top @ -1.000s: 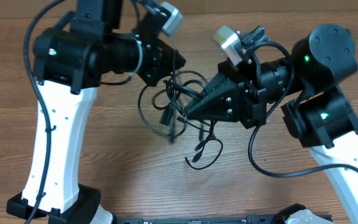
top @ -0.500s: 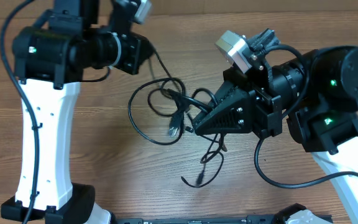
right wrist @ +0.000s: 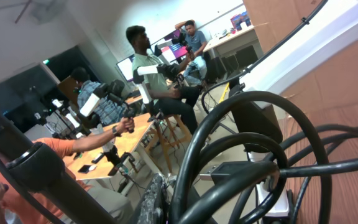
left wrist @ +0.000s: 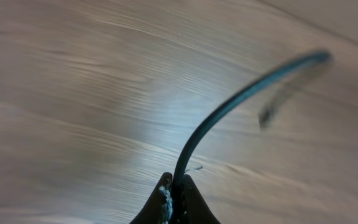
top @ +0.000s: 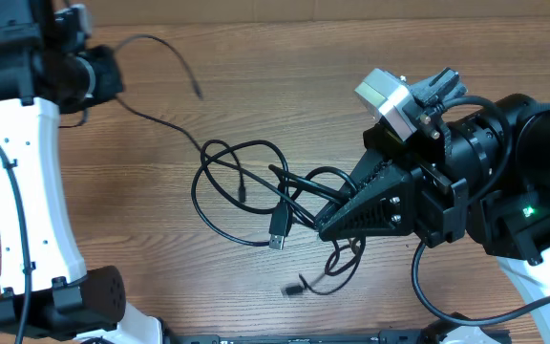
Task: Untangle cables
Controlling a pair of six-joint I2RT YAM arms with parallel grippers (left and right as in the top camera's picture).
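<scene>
Your left claw, closed tight, pinches one thin black cable over the brown wooden table, while your right claw clamps the looped black cable tangle mid-table.

I can read nothing here: no lettering, label, brand or number shows legibly on the thin black cables or the brown wooden surface.
</scene>
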